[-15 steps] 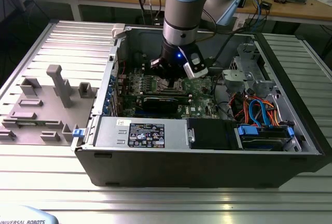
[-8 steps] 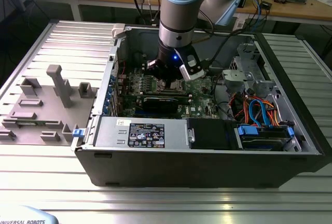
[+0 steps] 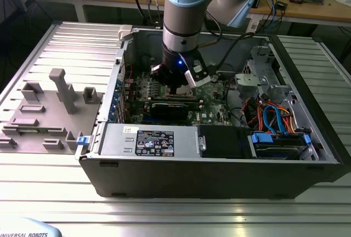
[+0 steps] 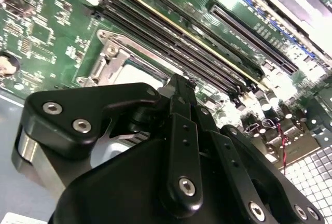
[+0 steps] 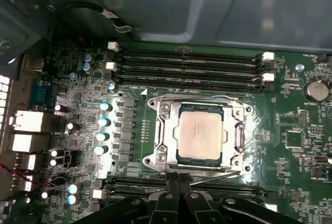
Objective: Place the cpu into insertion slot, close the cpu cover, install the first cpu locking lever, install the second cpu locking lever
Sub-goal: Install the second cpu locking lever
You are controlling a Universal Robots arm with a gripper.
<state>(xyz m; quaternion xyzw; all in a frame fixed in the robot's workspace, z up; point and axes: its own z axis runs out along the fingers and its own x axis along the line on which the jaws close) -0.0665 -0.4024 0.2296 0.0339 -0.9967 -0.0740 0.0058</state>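
Note:
The cpu (image 5: 201, 130) lies flat in the insertion slot (image 5: 155, 159), silver top up, on the green board. The cpu cover (image 5: 163, 130) is down around it as a silver frame. A thin wire lever (image 5: 220, 176) runs along the socket's edge nearest the gripper, and another (image 5: 197, 98) lies along the opposite edge. My gripper (image 5: 177, 176) is shut, its two black fingers pressed together with the tips at the socket's edge beside the nearer lever. In the second wrist view the gripper (image 4: 179, 83) points down at the socket with the cpu (image 4: 137, 73) just beyond. In the exterior view the gripper (image 3: 176, 88) hangs low inside the open computer case (image 3: 192, 182).
Long black memory slots (image 5: 187, 63) flank the socket on two sides. Capacitors (image 5: 104, 123) stand in a row beside it. In the exterior view, blue and orange cables (image 3: 271, 119) and drive bays fill the case's right part, and a grey fixture plate (image 3: 55, 105) lies to the case's left.

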